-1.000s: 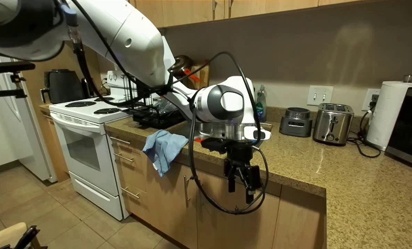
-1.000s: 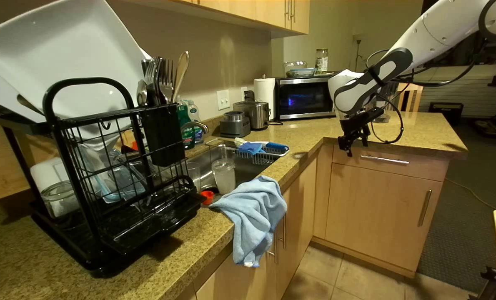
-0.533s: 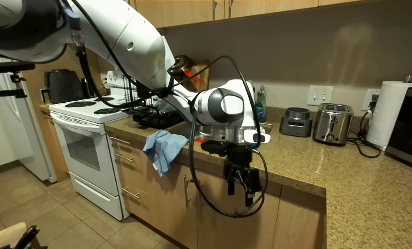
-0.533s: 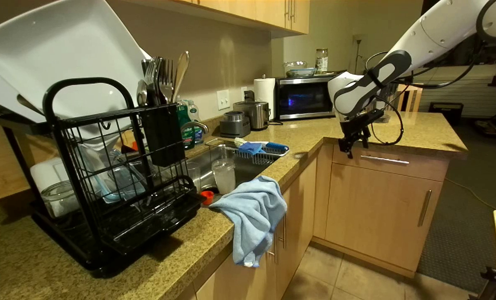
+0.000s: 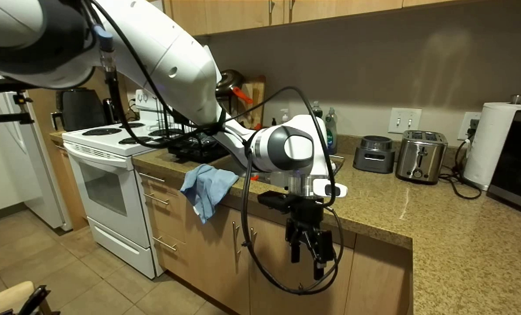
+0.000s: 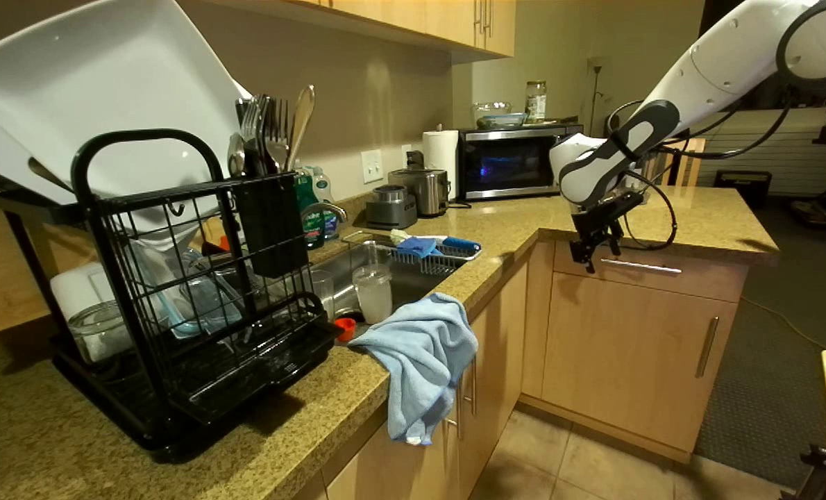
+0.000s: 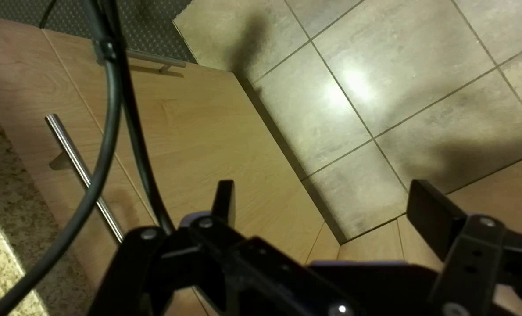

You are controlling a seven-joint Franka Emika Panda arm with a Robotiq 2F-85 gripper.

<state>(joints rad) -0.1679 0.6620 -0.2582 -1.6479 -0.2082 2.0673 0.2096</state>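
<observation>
We see the gripper (image 7: 327, 206) spread wide, empty. In the wrist view, the drawer handle (image 7: 73, 156) lies left of the jaws, not touching, long axis along the drawer front (image 7: 28, 79). Farther off, in an exterior view, the sink (image 6: 416, 283) holds a translucent cup (image 6: 373, 295); farthest, the cutlery holder (image 6: 271, 232) contains forks (image 6: 275, 147).

Arm (image 5: 186, 70) slopes down from 10 o'clock in an exterior view, gripper (image 5: 307, 265) dangling toward 6 o'clock and spread pretty wide.
</observation>
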